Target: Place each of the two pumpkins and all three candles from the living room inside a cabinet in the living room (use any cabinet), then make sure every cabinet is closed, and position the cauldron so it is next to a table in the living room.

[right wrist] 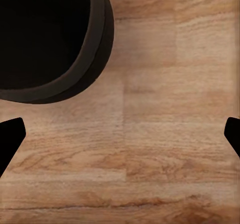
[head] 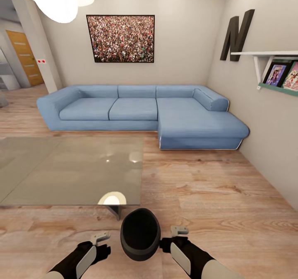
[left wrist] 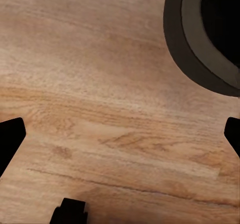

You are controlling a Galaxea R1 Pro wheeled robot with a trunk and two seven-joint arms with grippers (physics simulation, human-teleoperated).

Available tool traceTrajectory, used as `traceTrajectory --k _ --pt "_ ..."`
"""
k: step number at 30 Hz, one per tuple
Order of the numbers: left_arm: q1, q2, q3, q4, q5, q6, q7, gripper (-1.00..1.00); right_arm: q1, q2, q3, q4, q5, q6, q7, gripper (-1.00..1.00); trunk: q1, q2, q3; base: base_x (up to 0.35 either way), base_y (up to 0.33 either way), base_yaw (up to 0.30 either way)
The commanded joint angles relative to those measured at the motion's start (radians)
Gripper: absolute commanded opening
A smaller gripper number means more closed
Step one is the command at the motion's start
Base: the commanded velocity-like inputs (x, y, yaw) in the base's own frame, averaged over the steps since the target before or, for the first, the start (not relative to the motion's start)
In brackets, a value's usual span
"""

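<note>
A large dark letter "N" (head: 236, 34) hangs on the right-hand wall, just above a white shelf (head: 265, 54). The covers (head: 283, 74) standing under that shelf are too small to read.

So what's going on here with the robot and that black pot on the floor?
The robot is in a living room facing a blue sofa, with a glass table just ahead on its left. A black cauldron sits on the wood floor between its two arms, close to the table's near corner. The left gripper and right gripper flank the pot, and both look open and empty. Nothing is being held.
</note>
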Motion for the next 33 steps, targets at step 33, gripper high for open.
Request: traceTrajectory --k 33 --pt "-0.001 0.000 -0.012 0.036 0.011 -0.045 0.008 1.00 -0.001 -0.001 0.008 0.024 -0.006 -0.017 -0.007 1.00 -0.127 0.231 0.103 -0.021 0.000 0.000"
